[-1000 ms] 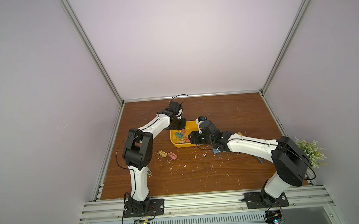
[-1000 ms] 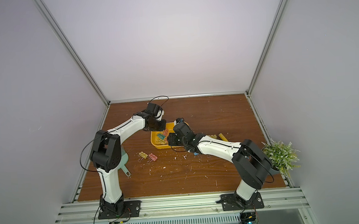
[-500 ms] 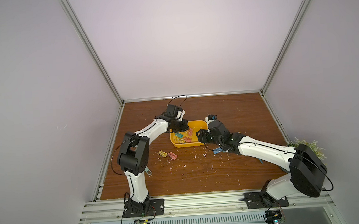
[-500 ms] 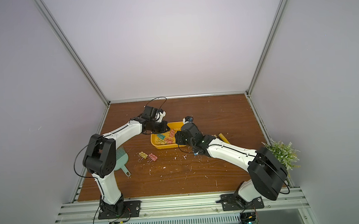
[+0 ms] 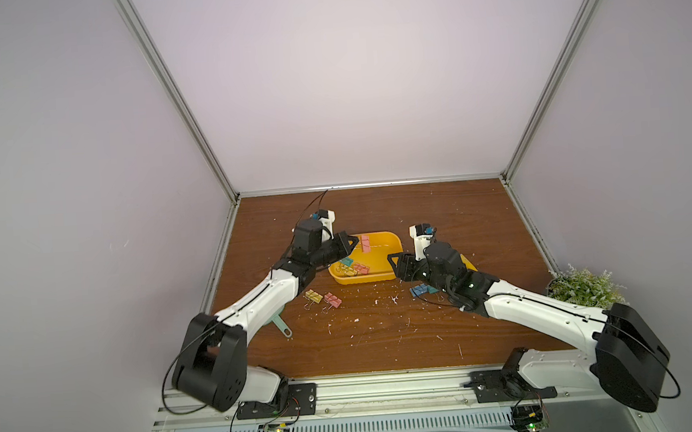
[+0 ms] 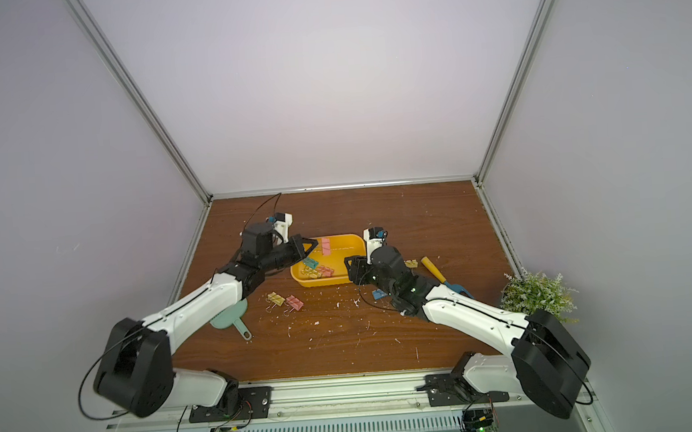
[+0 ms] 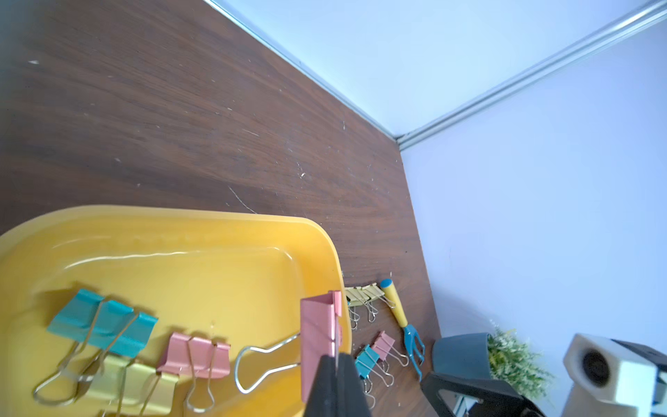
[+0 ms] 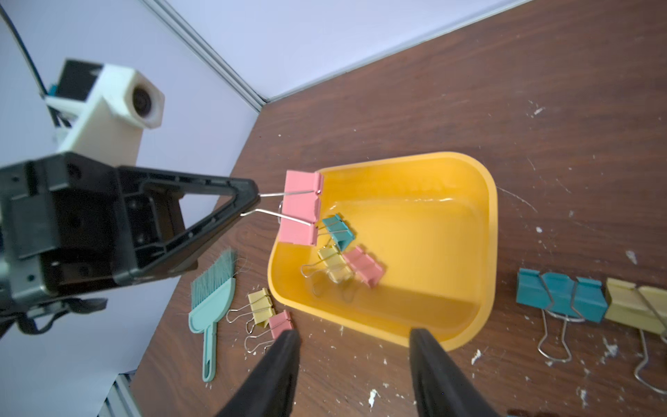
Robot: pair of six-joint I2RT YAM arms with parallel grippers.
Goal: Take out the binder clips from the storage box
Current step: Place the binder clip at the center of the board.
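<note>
pinching the wire handles of a pastel pink binder clip in the black left gripper, over a corner of the shallow yellow plastic storage box; with black right gripper parted, empty, beside its wall.

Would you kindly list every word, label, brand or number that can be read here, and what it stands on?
No text can be read anywhere.
The storage box, the pink binder clip in the left gripper and the other binder clips are plain.
The circuit boards at the near edge in both top views are too small to show any marking.
</note>
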